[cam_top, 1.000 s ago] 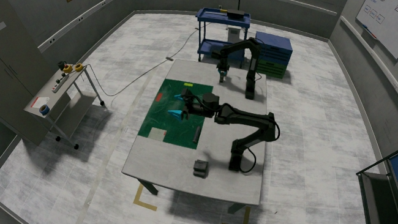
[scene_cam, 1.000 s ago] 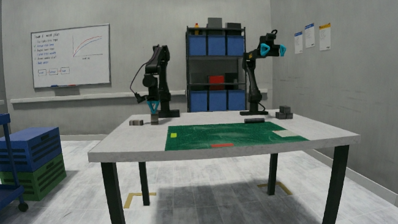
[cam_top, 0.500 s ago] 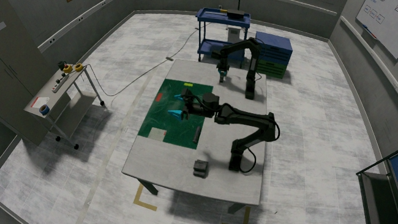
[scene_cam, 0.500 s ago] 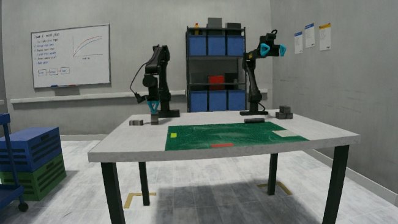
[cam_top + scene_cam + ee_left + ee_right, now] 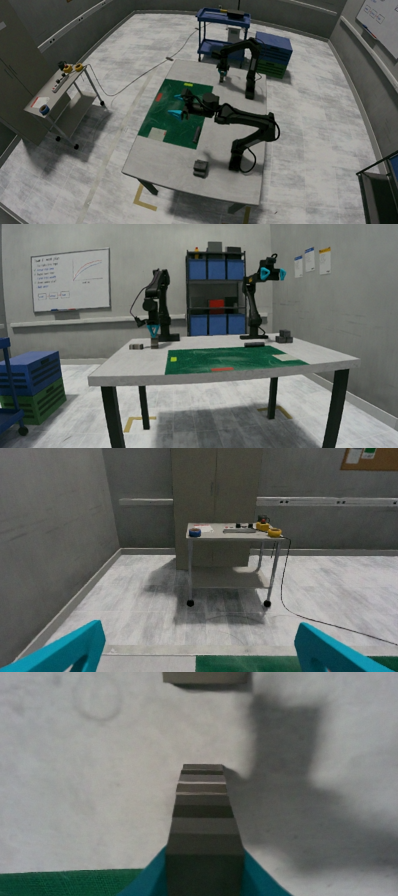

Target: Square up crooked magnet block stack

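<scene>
Two grippers: the left gripper (image 5: 174, 104) (image 5: 274, 273) (image 5: 199, 630) has its fingers spread wide over the mat, with nothing between them; the right gripper (image 5: 221, 74) (image 5: 153, 334) (image 5: 203, 854) points down, pinching the upper part of the stack.
Magnet stack: the stack (image 5: 221, 79) (image 5: 154, 343) (image 5: 202, 812) stands upright on the table (image 5: 171, 162) (image 5: 122, 371) (image 5: 100, 797), beyond the green mat (image 5: 180, 122) (image 5: 239, 358) (image 5: 75, 884).
Hidden parts: fingers cover some of the stack's top in the exterior view; its nearest end runs out of the right wrist view, so how squarely the top blocks sit is hard to tell.
Cut-off block: a low block (image 5: 136, 346) (image 5: 206, 677) lies apart from the stack, only one edge showing in the wrist view.
Whiteboard writing: the whiteboard (image 5: 382, 27) (image 5: 71, 289) reads "week plan" near its top; smaller lines blur.
Wall sheets: three sheets (image 5: 324, 261), print too small to read.
Brands: none legible.
</scene>
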Available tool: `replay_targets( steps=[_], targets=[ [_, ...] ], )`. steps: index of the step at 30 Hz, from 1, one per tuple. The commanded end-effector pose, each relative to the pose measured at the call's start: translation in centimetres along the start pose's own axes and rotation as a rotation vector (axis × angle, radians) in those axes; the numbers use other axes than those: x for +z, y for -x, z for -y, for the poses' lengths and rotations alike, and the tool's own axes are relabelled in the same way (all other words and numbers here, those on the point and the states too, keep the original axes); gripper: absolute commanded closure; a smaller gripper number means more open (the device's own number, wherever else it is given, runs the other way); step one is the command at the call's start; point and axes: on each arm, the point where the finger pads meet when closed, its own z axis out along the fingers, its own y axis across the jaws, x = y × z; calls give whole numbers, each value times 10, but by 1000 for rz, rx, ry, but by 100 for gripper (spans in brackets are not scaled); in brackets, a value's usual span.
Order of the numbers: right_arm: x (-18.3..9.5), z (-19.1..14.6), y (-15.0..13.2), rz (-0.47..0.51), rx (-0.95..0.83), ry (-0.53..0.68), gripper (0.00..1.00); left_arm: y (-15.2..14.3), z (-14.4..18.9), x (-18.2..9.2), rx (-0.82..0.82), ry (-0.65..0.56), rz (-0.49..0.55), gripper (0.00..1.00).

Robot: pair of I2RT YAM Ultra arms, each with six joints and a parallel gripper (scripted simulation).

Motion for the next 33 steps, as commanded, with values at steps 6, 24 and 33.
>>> replay_targets(
  steps=[6,24,33],
  targets=[
    [-6,1,4,0,10,-10,38,18,2,-9,8,-2,27,0],
    [-23,1,4,3,11,9,38,18,2,-9,8,-2,27,0],
    [-38,9,3,-2,12,-21,38,18,2,-9,8,-2,27,0]
  ],
)
